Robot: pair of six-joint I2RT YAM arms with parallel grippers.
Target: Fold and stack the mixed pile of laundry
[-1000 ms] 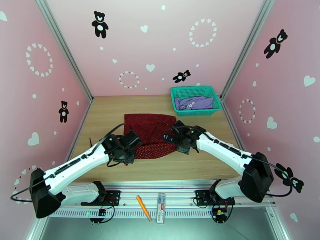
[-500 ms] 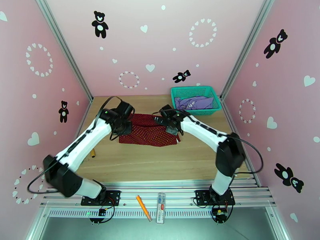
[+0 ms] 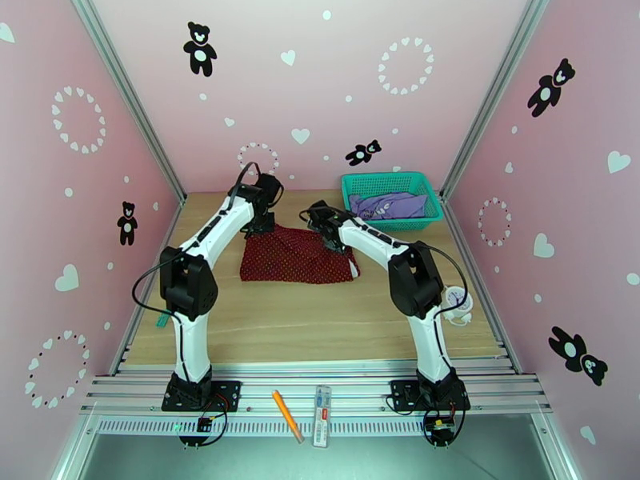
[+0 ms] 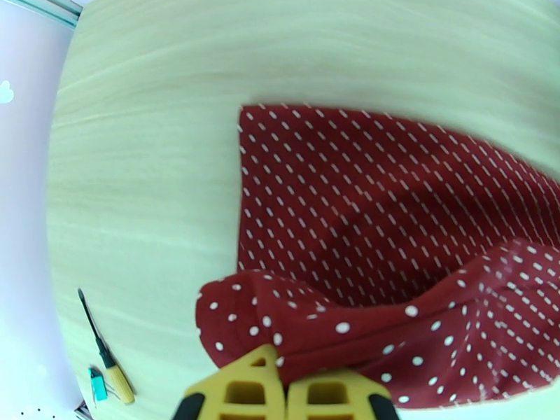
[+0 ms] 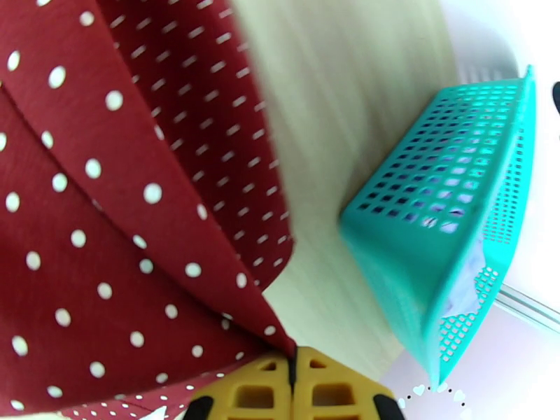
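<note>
Wooden table (image 3: 320,326), red dotted cloth (image 3: 296,262) mid-table, teal basket (image 3: 392,222) far-right corner, small tool (image 4: 105,353) at left edge

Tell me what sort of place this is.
Probably a staged robot test booth, not a real laundry room: pink walls with bear stickers, a metal frame around a wooden table, and a left arm and right arm bolted at its near edge.
</note>
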